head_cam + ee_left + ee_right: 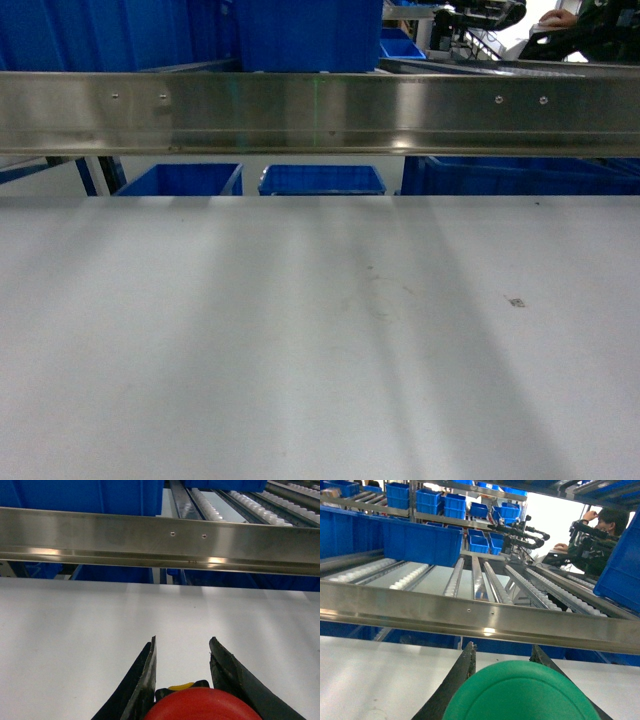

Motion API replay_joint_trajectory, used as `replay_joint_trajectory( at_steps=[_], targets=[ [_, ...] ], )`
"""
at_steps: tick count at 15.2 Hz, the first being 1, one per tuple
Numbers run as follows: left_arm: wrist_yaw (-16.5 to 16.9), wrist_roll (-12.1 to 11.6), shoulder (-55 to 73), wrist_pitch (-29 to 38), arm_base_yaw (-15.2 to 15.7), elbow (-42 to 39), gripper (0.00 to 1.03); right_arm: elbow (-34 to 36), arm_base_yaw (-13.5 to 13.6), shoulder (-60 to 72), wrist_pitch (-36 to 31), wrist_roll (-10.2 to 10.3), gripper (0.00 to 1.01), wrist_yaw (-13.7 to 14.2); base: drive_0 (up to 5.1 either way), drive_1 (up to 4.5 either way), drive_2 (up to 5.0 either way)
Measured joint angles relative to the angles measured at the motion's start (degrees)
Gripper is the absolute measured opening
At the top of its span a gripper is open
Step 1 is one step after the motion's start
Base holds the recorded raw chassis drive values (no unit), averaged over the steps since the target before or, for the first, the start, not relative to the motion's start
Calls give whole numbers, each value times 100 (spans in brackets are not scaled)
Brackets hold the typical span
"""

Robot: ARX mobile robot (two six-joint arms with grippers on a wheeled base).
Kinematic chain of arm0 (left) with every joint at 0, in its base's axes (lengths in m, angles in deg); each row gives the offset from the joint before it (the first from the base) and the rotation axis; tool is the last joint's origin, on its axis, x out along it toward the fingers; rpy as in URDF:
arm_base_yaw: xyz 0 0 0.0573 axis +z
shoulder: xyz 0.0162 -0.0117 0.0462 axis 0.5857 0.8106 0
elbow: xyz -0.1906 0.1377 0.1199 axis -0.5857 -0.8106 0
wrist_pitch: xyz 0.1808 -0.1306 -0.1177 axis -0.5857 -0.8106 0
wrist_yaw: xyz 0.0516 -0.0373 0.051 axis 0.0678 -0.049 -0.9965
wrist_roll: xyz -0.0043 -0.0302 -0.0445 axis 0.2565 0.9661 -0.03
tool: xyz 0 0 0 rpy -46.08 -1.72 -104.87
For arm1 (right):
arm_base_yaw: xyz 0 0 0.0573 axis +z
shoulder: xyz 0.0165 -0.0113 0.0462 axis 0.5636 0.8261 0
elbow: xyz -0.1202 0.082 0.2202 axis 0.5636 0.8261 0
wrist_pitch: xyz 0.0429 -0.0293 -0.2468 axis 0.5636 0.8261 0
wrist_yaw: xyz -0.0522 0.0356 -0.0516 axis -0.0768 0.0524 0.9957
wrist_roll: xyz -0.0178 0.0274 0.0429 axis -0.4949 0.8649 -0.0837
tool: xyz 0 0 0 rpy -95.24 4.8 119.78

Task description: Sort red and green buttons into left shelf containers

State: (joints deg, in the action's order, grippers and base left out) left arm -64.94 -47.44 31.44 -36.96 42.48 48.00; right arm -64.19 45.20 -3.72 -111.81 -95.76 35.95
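Buttons riding in both sets of fingers, ahead of the shelf drop.

Left fingers (182, 680) are gripping the red button (202, 705) and right fingers (502, 675) are gripping the green button (522, 692), each cap facing away from the steel rail (320, 112), probably so the loads are travelling securely toward the large blue bin (422, 542) sitting on the roller shelf (485, 582) beyond that rail. Below the rail, the white desk (300, 340) is lying bare in the head view; a person (600, 530) is working far behind it.

Red button (202, 705) clamped in left gripper (182, 667); green button (520, 692) in right gripper (502, 662).
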Motion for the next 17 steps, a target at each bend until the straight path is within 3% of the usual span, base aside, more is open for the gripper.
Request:
replay_joint_trajectory(
  at_steps=[17],
  targets=[
    [-7,2,-11,2,7,2,30,0,0,-44,-44,0,26,-4,-489,256,256]
  ],
)
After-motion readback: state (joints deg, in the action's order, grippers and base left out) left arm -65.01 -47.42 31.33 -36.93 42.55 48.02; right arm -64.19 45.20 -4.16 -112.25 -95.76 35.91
